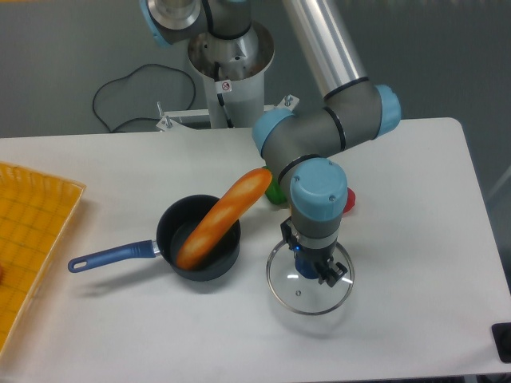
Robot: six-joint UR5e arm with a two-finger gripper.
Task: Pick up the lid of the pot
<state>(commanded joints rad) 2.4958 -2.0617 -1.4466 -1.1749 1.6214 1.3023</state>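
so — one lid (pixel 299 295) (gripped), one pan (pixel 219 259)

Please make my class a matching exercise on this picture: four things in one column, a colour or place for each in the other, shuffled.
1. Pot lid
2. Pan
3. Pan handle
4. Long loaf-shaped item

A. Blue
B. Partly inside the pan
C. In the hand's grip
D. Black

Pairs: 1-C, 2-D, 3-A, 4-B
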